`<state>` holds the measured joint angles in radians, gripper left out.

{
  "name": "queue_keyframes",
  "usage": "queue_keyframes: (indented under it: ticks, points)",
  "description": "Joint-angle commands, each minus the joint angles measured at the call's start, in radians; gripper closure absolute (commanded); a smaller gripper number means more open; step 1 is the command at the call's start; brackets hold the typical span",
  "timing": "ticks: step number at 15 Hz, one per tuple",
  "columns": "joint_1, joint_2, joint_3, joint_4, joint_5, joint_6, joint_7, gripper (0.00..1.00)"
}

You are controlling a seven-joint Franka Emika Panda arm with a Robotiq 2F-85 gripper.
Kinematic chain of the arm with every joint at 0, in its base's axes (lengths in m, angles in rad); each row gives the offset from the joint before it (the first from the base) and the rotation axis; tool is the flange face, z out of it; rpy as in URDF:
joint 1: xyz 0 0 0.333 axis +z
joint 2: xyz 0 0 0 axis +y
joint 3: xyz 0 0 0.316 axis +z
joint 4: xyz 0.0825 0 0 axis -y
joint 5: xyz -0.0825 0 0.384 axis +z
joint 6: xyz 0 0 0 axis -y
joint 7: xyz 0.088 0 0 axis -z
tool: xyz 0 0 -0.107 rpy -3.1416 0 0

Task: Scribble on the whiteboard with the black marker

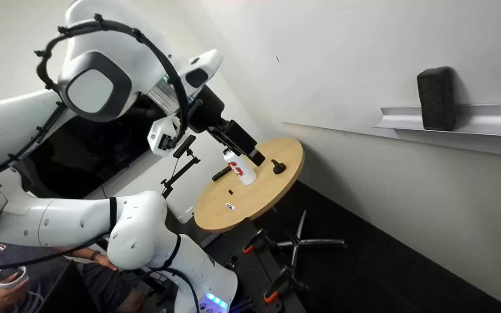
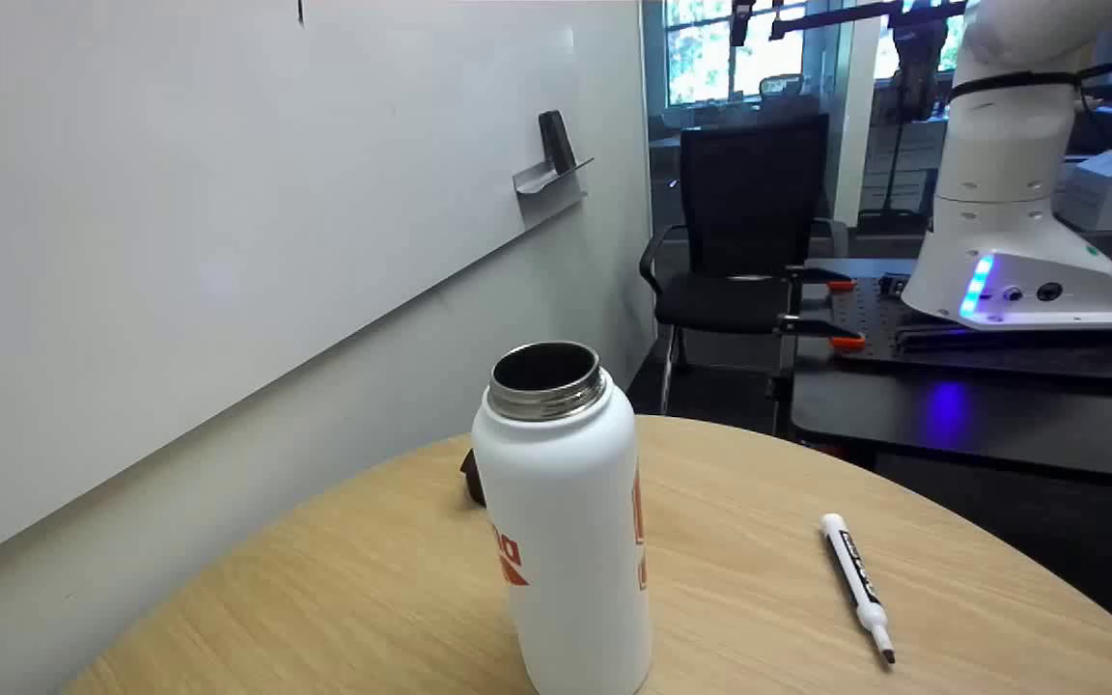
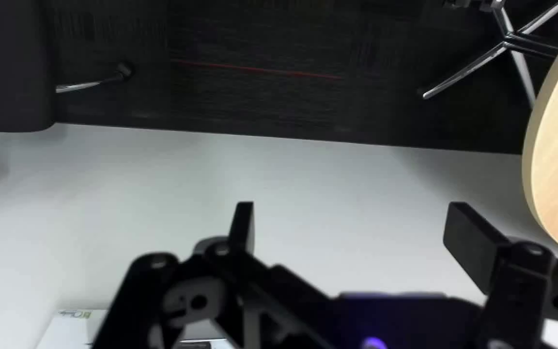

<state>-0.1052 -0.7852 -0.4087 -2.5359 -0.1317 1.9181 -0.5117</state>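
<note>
The marker lies on the round wooden table. In an exterior view it is white with a dark label, and its black tip is uncovered. A small black piece, perhaps its cap, lies near it. The whiteboard is on the wall and also shows in an exterior view. It bears a short black mark. My gripper is in the air above the table, apart from the marker. In the wrist view its fingers are wide apart with nothing between them. The marker is out of the wrist view.
A white bottle stands open on the table, with a dark object and a black bar nearby. A black eraser stands on the whiteboard's tray. A chair is by the wall. A person sits behind the arm.
</note>
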Motion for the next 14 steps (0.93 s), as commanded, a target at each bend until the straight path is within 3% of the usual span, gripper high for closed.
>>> queue_keyframes:
  ticks: [1,4,7,11,14]
  points:
    - [-0.01,0.004,0.008,0.002,0.008,-0.001,-0.006,0.0]
    - [-0.01,0.004,0.008,0.002,0.008,-0.001,-0.006,0.0]
    - [0.038,-0.048,0.08,-0.041,-0.004,-0.001,-0.038,0.0]
    - [0.161,-0.121,0.236,-0.114,0.026,-0.012,-0.029,0.0]
    - [0.299,-0.169,0.352,-0.161,0.081,-0.03,-0.026,0.0]
